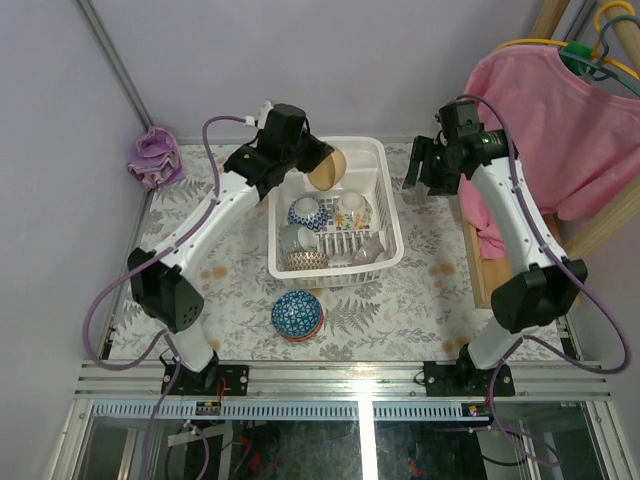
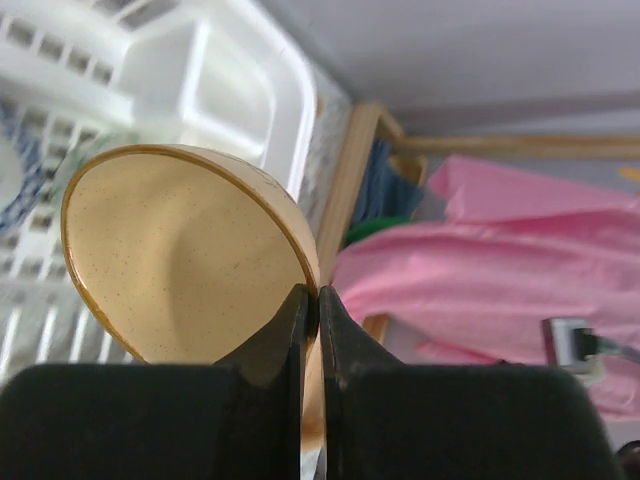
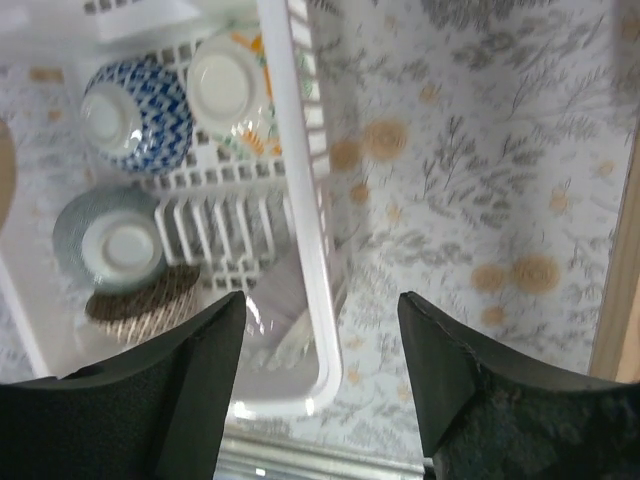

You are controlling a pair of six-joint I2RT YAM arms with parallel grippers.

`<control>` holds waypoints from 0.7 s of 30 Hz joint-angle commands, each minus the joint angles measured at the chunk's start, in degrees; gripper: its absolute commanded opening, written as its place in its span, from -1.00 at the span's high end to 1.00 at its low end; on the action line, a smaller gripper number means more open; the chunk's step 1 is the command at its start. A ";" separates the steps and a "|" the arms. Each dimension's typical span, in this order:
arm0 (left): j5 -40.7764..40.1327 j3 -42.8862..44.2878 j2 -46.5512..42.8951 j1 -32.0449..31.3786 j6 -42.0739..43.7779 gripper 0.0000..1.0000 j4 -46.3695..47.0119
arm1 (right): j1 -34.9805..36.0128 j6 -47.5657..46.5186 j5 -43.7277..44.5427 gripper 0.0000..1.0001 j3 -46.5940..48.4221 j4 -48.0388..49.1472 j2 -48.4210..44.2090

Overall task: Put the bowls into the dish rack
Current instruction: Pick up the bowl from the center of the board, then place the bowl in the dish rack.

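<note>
My left gripper (image 1: 318,158) is shut on the rim of an orange-yellow bowl (image 1: 327,168), held on edge above the far part of the white dish rack (image 1: 390,200). In the left wrist view the fingertips (image 2: 312,300) pinch the bowl's wall (image 2: 170,260). Inside the rack lie a blue-white bowl (image 1: 305,212), a white bowl with an orange flower (image 1: 352,210), a grey bowl (image 1: 292,238) and a brown-patterned bowl (image 1: 306,260). A blue patterned bowl (image 1: 297,314) sits upright on the table in front of the rack. My right gripper (image 1: 415,168) hangs open and empty beside the rack's right wall (image 3: 300,200).
A pink shirt (image 1: 550,120) hangs on a hanger at the far right, over a wooden board (image 1: 478,260). A purple cloth (image 1: 155,158) lies at the far left corner. A clear item (image 1: 365,250) rests in the rack's near right part.
</note>
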 commanded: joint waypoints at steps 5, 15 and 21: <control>-8.34 -5.77 7.47 2.80 -5.55 1.00 41.61 | 0.14 1.02 7.78 -0.45 3.32 17.34 10.44; -13.78 -12.93 12.87 6.65 -7.81 1.00 57.26 | 3.25 -3.16 8.18 -0.51 -2.65 24.97 11.50; -17.06 -14.58 14.67 6.95 -6.53 1.00 59.85 | 3.50 -2.60 8.53 -0.50 -3.97 25.08 11.27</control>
